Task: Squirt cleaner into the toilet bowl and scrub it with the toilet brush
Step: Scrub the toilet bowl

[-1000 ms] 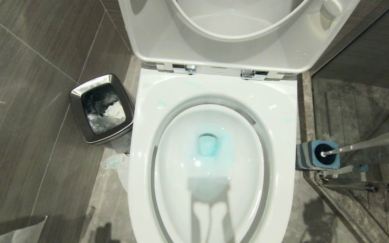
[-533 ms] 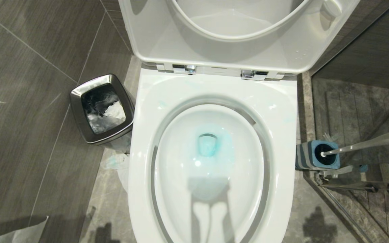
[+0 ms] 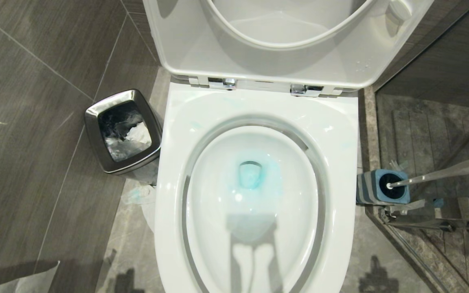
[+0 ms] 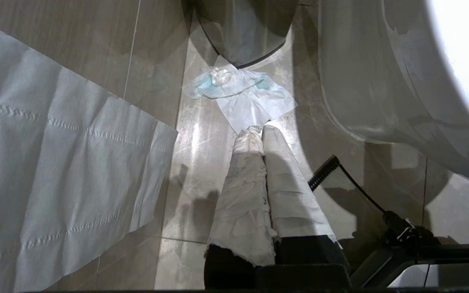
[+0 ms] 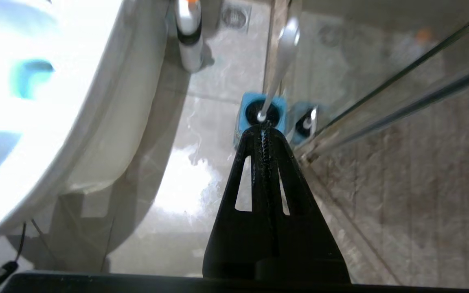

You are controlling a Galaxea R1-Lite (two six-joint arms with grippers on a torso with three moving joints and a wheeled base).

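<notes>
Grey tiled floor [image 3: 35, 122], toilet bowl [image 3: 255, 195] at centre, seat and lid raised, blue-tinted water in the basin. Steel bin [image 3: 122, 130] at 9 o'clock, just beside the rim. Toilet brush [image 3: 442, 173] at 3 o'clock, standing in its blue-topped holder [image 3: 383, 187], hard against the glass screen [image 3: 442, 134]. Left gripper [image 4: 259, 134]: paper-wrapped fingers clenched, empty, above crumpled tissue [image 4: 238, 91]. Right gripper [image 5: 264, 130]: fingers pressed together, empty, near the holder.

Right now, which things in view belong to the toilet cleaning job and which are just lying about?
Job: toilet bowl with blue cleaner in it; toilet brush in its holder.
Lying about: steel waste bin; crumpled tissue; paper sheet.
</notes>
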